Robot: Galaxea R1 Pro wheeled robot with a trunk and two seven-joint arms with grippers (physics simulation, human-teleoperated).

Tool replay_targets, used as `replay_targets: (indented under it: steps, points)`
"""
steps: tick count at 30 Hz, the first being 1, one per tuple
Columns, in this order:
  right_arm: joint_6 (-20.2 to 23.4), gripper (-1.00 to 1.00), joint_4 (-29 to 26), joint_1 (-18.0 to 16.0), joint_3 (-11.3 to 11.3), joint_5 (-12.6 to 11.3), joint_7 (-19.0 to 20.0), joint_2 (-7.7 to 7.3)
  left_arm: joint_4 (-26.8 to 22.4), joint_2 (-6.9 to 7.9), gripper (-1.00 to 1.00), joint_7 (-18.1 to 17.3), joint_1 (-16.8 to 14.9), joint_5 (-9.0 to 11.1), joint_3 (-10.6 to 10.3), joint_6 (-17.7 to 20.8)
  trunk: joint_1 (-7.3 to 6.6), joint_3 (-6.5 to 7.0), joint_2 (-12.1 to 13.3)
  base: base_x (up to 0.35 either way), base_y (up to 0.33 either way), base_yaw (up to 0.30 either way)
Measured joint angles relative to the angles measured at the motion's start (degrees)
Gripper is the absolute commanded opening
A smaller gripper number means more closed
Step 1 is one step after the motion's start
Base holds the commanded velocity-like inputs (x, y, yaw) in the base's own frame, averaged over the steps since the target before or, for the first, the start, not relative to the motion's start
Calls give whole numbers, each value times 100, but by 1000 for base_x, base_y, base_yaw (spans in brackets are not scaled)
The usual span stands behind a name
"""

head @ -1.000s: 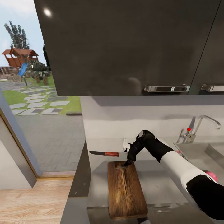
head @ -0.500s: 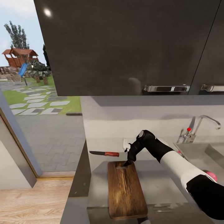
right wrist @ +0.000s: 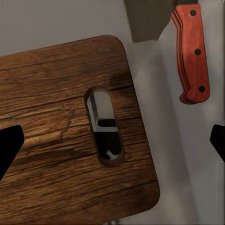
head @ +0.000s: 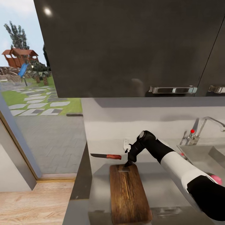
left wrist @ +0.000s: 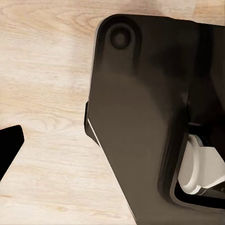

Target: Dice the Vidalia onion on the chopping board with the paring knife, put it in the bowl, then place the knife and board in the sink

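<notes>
Hovering right gripper (head: 128, 163), fingers spread, over chopping board (head: 128, 193) slot | red-handled paring knife (head: 105, 156) beside board | pink Vidalia onion (head: 216, 179) in sink (head: 200, 156) | left gripper unclear

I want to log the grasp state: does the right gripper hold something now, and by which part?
Nothing is held. The right gripper is open above the handle-hole end of the chopping board, with the paring knife lying apart beside it.

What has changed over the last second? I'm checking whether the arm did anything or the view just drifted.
The whole head view slid a little: cupboard handles, tap, knife and board all shifted together, so the camera moved, not the things. The right gripper still hovers open over the board's handle slot, holding nothing. The knife still lies on the counter beyond the board.
</notes>
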Motion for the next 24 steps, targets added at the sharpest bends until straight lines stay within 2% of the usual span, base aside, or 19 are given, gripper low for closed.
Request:
replay_targets:
  steps: [24]
  points:
    - [2,100,13,0,-3,1,-1,-5,0,-11,100,0,0,0,0,0,1,-13,0,5,3,0]
